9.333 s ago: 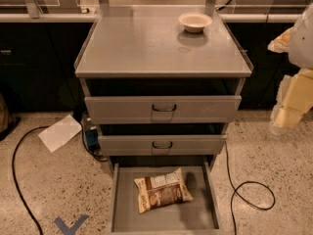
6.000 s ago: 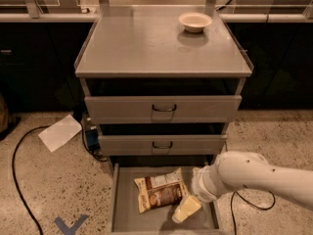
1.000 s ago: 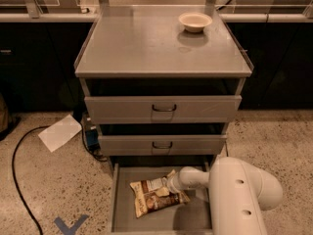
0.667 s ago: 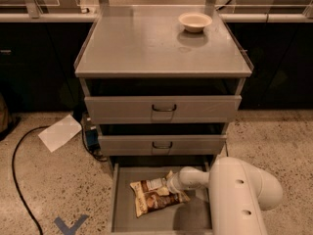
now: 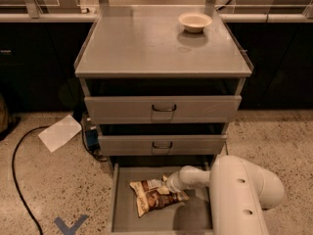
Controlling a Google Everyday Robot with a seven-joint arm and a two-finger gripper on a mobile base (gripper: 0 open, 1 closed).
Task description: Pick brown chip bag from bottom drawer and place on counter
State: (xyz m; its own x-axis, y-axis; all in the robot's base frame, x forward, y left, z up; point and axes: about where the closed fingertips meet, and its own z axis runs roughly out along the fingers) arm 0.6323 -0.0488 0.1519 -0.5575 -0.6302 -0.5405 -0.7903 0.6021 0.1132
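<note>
The brown chip bag (image 5: 152, 197) lies tilted on the floor of the open bottom drawer (image 5: 123, 217), left of centre. My gripper (image 5: 172, 184) reaches down into the drawer from the right, at the bag's upper right corner and touching it. The white arm (image 5: 240, 195) fills the drawer's right side and hides part of it. The counter (image 5: 142, 48) is the flat grey cabinet top above.
A cream bowl (image 5: 195, 21) sits at the counter's back right. Two shut drawer fronts (image 5: 163, 108) with dark handles are above the open drawer. A white paper sheet (image 5: 60, 132) and a black cable (image 5: 19, 180) lie on the floor at left.
Over the last second the gripper and bag stay in the same place. Before that, the arm came in from the right and the bag shifted slightly left and tilted.
</note>
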